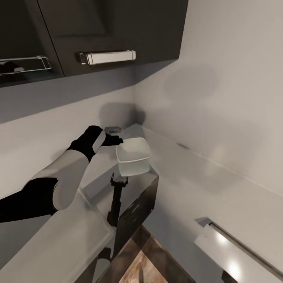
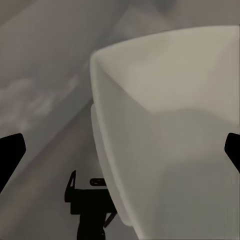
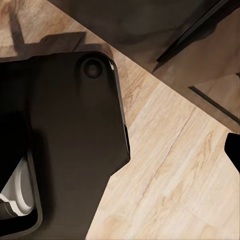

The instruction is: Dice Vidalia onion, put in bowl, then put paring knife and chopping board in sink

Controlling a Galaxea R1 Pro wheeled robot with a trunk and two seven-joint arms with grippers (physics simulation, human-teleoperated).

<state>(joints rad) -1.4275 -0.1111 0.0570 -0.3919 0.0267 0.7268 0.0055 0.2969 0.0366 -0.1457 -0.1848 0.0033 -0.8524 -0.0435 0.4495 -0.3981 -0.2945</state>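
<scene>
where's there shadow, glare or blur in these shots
Head view: soft shadows on the wall behind the bowl, bright glare on the chrome cabinet handle. Left wrist view: bowl hazy, washed out. Right wrist view: wood floor sharp, dark robot base in shade.

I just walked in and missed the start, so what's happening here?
The robot's left arm is stretched toward the corner of the grey countertop, with its left gripper at the rim of the white bowl. Whether it actually grips the bowl can't be told. The bowl looks empty and sits near the countertop's edge, under dark wall cabinets. The right wrist camera looks down at a wooden floor and part of the robot's own dark body.
</scene>
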